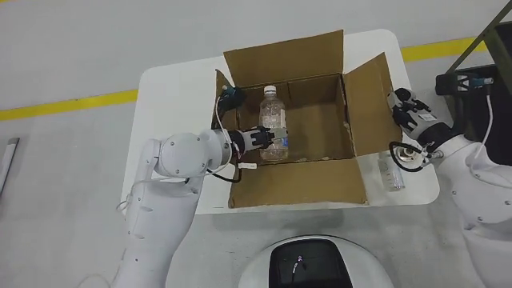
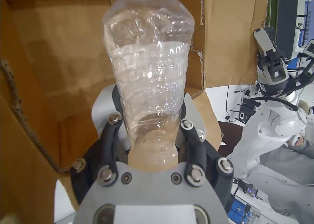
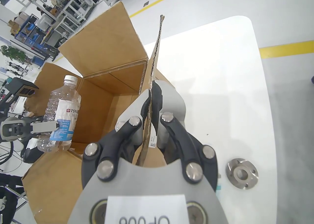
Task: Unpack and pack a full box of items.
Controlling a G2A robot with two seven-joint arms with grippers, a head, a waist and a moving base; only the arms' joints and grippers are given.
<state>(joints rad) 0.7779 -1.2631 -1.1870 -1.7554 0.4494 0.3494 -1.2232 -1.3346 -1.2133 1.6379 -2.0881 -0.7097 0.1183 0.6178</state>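
Observation:
An open cardboard box (image 1: 300, 182) stands on the white table (image 1: 172, 88). My left gripper (image 1: 276, 138) is shut on the lower part of a clear plastic bottle (image 1: 274, 120), held on its side above the box's inside, near its left wall. In the left wrist view the bottle (image 2: 147, 63) rises between the fingers (image 2: 111, 134). My right gripper (image 3: 152, 97) is shut on the edge of the box's right flap (image 3: 157, 58), which stands up between its pads. The top view puts that gripper (image 1: 400, 102) at the flap's outer edge (image 1: 372, 104).
A second small clear bottle (image 1: 393, 170) lies on the table to the right of the box. A round metal flange (image 3: 241, 174) sits on the table close to my right gripper. The other box flaps (image 1: 284, 56) are spread outward. Bare table lies left of the box.

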